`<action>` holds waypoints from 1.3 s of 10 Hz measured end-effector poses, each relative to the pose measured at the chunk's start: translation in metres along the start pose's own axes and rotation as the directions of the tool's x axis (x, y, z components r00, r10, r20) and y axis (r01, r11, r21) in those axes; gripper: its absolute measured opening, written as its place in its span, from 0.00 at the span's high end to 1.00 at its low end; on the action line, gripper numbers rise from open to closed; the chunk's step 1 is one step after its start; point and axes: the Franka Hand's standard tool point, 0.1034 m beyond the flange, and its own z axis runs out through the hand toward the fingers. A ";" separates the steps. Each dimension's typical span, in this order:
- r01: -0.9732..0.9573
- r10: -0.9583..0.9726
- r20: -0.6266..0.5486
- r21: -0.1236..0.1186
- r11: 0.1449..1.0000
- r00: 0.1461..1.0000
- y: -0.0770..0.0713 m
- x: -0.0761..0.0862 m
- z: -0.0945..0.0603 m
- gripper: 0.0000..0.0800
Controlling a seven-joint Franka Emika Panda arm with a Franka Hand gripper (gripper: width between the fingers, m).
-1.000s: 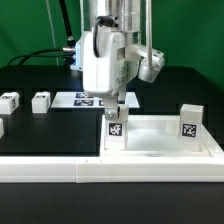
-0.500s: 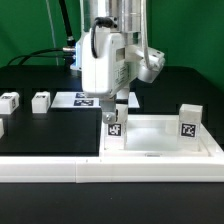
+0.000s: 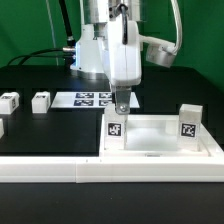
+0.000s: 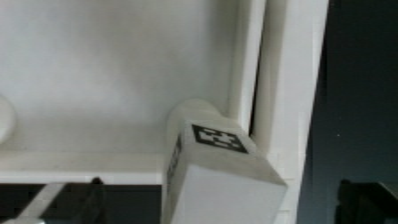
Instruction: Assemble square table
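Observation:
The square table top (image 3: 160, 142), a white slab with a raised rim, lies at the exterior view's right. One tagged white leg (image 3: 116, 128) stands upright at its near corner on the exterior view's left, and a second leg (image 3: 189, 120) stands at the corner on the right. My gripper (image 3: 121, 104) hangs just above the first leg, open. In the wrist view that leg (image 4: 222, 160) rises between the dark fingertips (image 4: 43, 205), which stand apart from its sides, with the slab (image 4: 107, 80) behind it. Nothing is held.
Two loose white legs (image 3: 10, 101) (image 3: 41, 101) sit on the black board at the exterior view's left, and a third (image 3: 1, 127) shows at the left edge. The marker board (image 3: 92, 98) lies behind my gripper. A long white rail (image 3: 110, 171) runs along the front.
My gripper has opened and let go of the left leg. The hand has lifted a little and turned toward the exterior view's right; the leg stays standing at the corner.

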 end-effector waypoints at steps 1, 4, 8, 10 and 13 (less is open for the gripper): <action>0.085 -0.085 0.009 0.007 0.996 0.996 0.002 0.003 -0.003 0.19; 0.244 -0.245 0.025 0.027 0.969 0.969 0.004 0.011 -0.010 0.19; 0.263 -0.264 0.023 0.021 0.965 0.964 0.006 0.010 -0.007 0.19; 0.387 -0.388 0.022 0.022 0.922 0.921 0.006 0.010 -0.006 0.19; 0.501 -0.501 0.044 0.011 0.865 0.864 0.009 0.014 -0.004 0.19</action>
